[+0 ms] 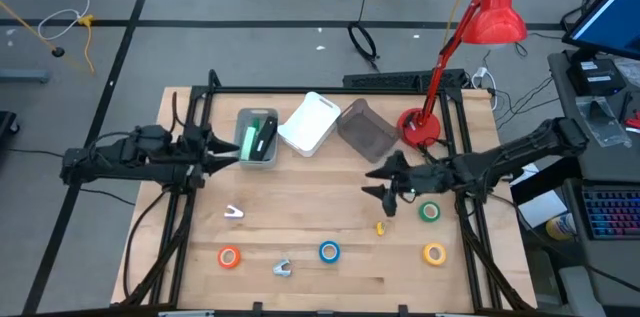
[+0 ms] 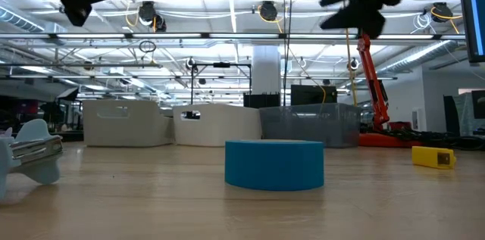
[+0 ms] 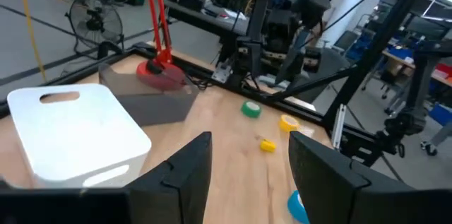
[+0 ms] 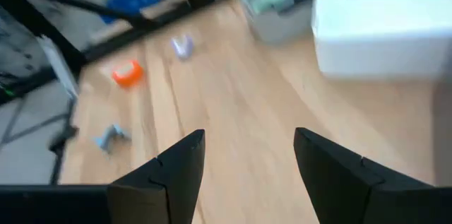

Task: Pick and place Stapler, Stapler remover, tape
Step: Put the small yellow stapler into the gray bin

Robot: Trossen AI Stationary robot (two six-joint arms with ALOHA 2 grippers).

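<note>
Wooden tabletop (image 1: 300, 222) is carrying four tape rolls along the lower part of the high view: the orange roll (image 1: 229, 256) lower left, the blue roll (image 1: 329, 251) at lower centre, the yellow roll (image 1: 434, 253) lower right, and the green roll (image 1: 430, 212) just above the yellow one. Two small staple removers (image 1: 233, 213) (image 1: 282, 268), one white and one grey, are lying left of centre. The grey bin (image 1: 258, 138) is holding a green stapler (image 1: 266, 135), with a white bin (image 1: 309, 123) and a dark bin (image 1: 365, 129) beside it. The left gripper (image 1: 228, 150) is hovering at the grey bin, fingers (image 3: 189, 174) parted and empty. The right gripper (image 1: 382, 182) is hanging at centre right, fingers (image 4: 176, 169) partly open, gripping nothing.
</note>
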